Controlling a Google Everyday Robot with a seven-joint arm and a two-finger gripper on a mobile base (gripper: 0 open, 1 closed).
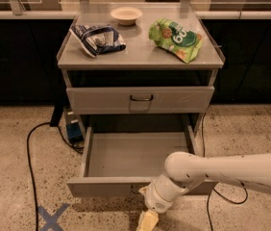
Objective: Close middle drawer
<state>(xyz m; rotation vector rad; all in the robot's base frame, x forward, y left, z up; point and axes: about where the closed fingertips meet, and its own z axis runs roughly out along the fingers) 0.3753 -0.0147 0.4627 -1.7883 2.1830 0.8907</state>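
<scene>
The middle drawer (pixel 104 187) is pulled far out of the grey cabinet, and its shallow grey tray (pixel 135 154) shows nothing inside. Its small dark handle is mostly hidden behind my wrist. The top drawer (pixel 140 100) above it is shut. My white arm (pixel 222 170) reaches in from the right, low in front of the open drawer. My gripper (pixel 147 220) hangs just below and in front of the drawer front, a little right of its middle, at the bottom edge of the camera view.
On the cabinet top (pixel 140 57) lie a blue snack bag (pixel 97 38), a green snack bag (pixel 176 38) and a small bowl (pixel 126 15). A black cable (pixel 30 153) and a blue box (pixel 73 129) sit left of the cabinet. A blue tape X (pixel 53 216) marks the floor.
</scene>
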